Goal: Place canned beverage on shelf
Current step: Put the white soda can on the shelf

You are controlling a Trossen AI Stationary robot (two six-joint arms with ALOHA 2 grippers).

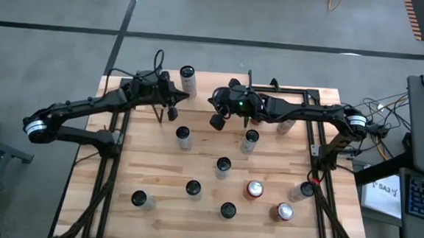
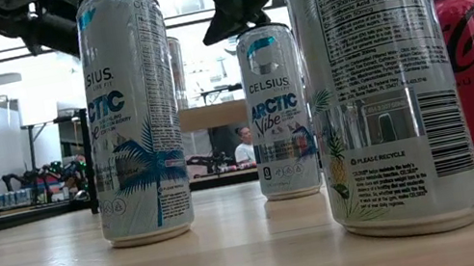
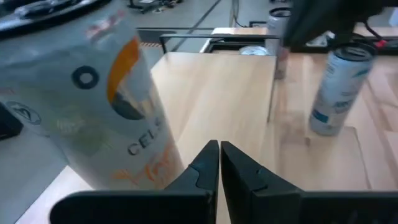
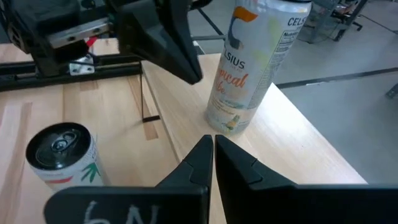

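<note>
Tall white drink can with orange print point(image 1: 188, 75), upright on the left half of the shelf point(image 1: 208, 89), the low light wooden board on thin black legs at the back of the light plank desk point(image 1: 157, 167). Nothing touching it. Left gripper point(image 1: 172, 112) just beside that can, above the shelf's front edge, shut tight and holding nothing. Right gripper point(image 1: 217, 122) near the middle, also shut tight and empty.

Looks like one can done and time to fetch another. Plenty waiting on the desk: white cans such as the nearest one point(image 1: 184, 136), plus three red cans point(image 1: 254, 189).

Next, probably: open one gripper wide, go down around a can on the desk, squeeze gently, lift it up high enough to clear the shelf edge, and put it down on a bare spot without bumping the can already there.
</note>
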